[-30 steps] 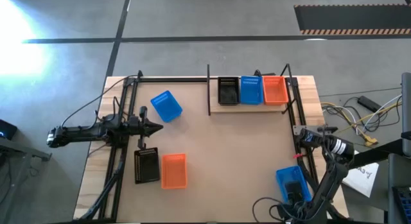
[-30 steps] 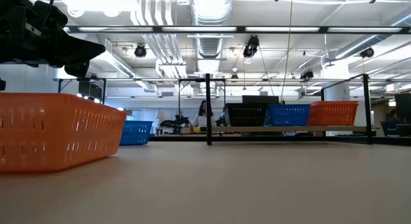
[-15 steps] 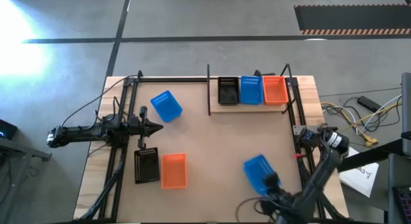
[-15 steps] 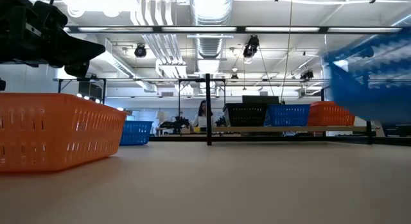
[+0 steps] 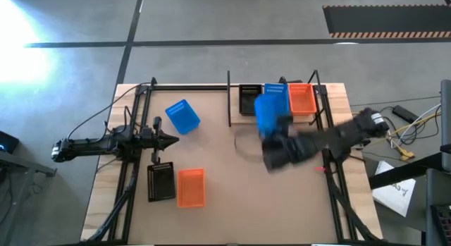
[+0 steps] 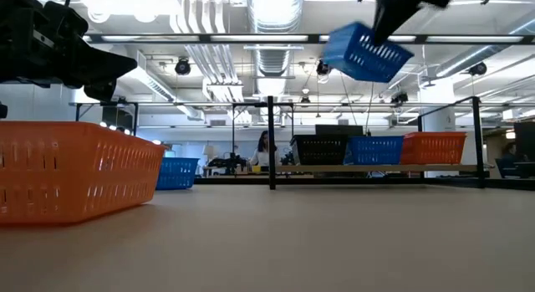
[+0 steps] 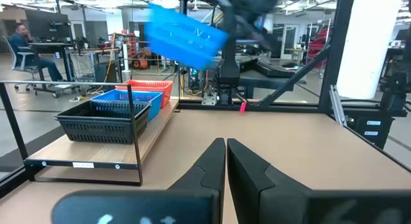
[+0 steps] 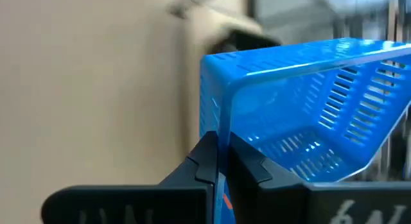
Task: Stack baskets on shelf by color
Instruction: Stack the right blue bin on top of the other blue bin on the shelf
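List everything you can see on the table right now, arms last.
Blue baskets: three; one on the shelf, one loose on the table, one carried in the air.
Orange baskets: two; one on the shelf, one at the table's front-left.
Black baskets: two; one on the shelf, one beside the front orange one.
Shelf: one, pale wood, black rods.
Person: one, far behind the table.
Left gripper: shut, idle at left.
Right gripper: shut on the carried blue basket's wall.

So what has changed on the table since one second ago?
The right claw, shut on a blue basket, swung it from the near right corner up toward the shelf, where it hangs in the air. The left claw and the other baskets stayed put.
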Robot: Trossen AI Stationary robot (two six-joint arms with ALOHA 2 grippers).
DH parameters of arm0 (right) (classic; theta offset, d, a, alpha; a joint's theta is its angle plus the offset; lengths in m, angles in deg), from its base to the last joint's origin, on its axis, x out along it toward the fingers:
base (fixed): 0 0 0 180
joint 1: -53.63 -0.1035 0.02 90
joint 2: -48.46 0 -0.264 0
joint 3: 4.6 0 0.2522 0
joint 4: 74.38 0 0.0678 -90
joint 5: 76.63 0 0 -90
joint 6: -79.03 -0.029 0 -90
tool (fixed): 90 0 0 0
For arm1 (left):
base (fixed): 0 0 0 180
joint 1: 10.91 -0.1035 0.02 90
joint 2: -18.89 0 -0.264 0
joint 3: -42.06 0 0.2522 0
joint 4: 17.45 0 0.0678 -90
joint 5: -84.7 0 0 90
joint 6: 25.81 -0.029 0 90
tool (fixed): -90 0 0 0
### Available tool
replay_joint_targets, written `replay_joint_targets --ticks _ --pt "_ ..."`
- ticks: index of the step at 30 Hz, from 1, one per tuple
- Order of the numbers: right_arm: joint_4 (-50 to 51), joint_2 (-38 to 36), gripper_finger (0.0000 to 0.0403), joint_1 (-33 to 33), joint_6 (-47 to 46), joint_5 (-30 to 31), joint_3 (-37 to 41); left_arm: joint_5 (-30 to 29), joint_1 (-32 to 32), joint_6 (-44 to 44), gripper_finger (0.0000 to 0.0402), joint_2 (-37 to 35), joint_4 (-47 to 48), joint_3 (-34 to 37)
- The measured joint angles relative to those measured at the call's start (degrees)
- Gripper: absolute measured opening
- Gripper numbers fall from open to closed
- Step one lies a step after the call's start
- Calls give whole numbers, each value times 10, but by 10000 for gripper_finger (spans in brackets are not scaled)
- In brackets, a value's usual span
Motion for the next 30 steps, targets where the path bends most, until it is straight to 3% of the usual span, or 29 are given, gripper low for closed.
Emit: replay_joint_targets --ticks 6,12,18,30 --pt "-72 -11 11 192 111 -87 0 0 0 0 0 0 0 0" --pt "-96 17 11 297 185 -122 1 0 0 0 0 0 0 0" --pt "-95 48 11 345 208 -186 1 0 0 0 0 0 0 0" --pt "-81 80 12 358 211 -187 1 0 0 0 0 0 0 0"
